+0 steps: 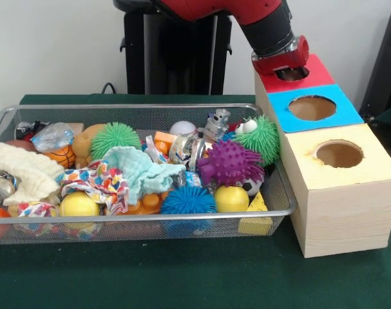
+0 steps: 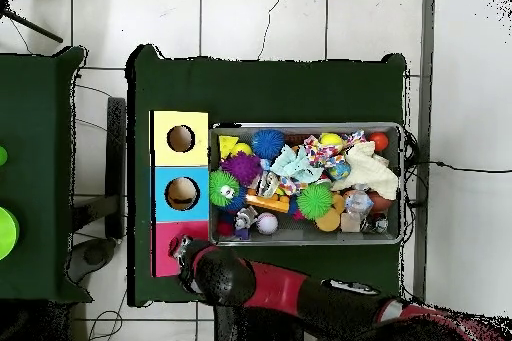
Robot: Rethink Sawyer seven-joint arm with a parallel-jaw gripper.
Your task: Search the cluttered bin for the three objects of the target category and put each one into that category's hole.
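The silver wire-mesh bin (image 1: 150, 107) lies on the green table, heaped with toys; it also shows in the overhead view (image 2: 300, 126). The pale wood box stands against the bin's end. Its red surround (image 1: 319, 72) is the square nearest the robot, and its round hole is mostly covered by the arm. My gripper (image 1: 290, 72) hangs right over that red hole, down at the box top. In the overhead view the gripper (image 2: 183, 249) covers the hole in the red square (image 2: 163, 252). Nothing shows in its grip, and its opening is hidden.
The blue-surround hole (image 1: 311, 107) and the yellow-surround hole (image 1: 339, 154) lie on the same box. The bin holds a purple spiky ball (image 1: 229, 162), green spiky balls (image 1: 114, 137), a blue spiky ball (image 1: 187, 201), yellow balls (image 1: 231, 198), and cloths (image 1: 140, 170).
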